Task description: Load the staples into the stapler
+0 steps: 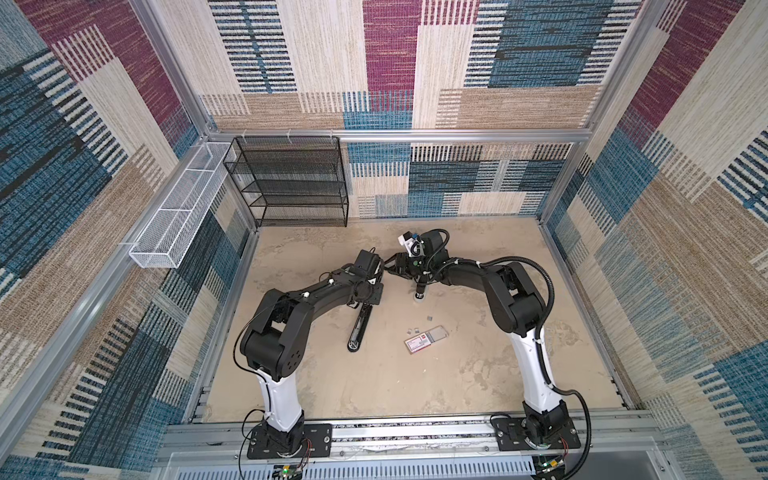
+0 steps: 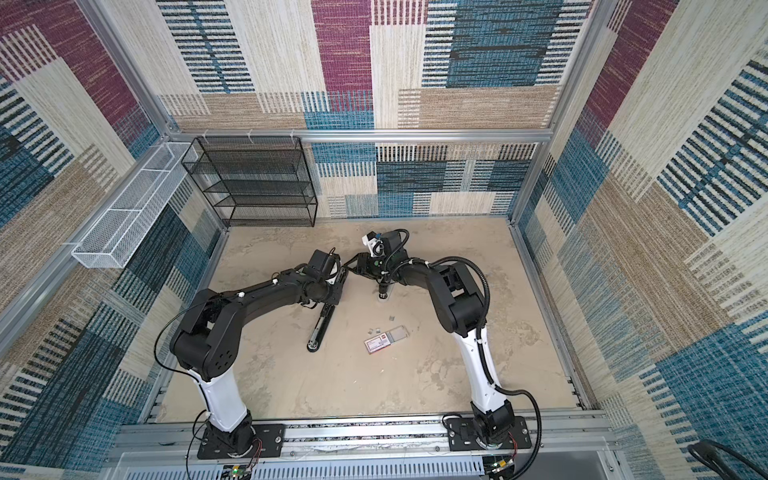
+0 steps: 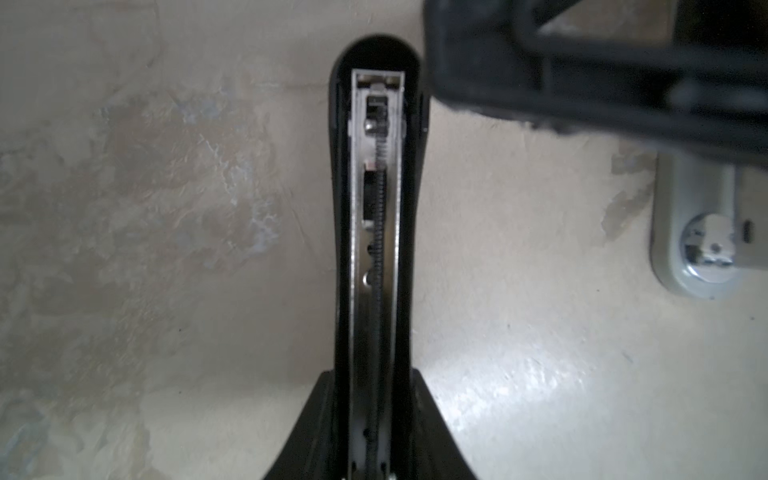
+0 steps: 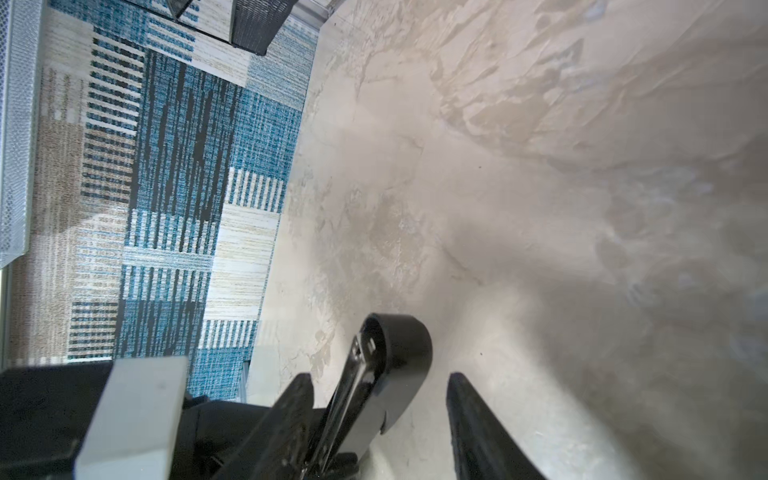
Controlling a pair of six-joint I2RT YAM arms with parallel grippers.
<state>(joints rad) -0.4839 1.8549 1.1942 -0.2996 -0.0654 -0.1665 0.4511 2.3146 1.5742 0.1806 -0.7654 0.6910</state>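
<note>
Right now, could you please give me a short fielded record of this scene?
stapler: open, spring channel of its black arm facing up
left gripper: shut on stapler
right gripper: open, around a black stapler end
staple box: on table, grey tray partly out
loose staples: on table beside staple box

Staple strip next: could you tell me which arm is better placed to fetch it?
Probably the right. The left pincer is clamped on the opened stapler, steadying it; the right pincer stands open.
</note>
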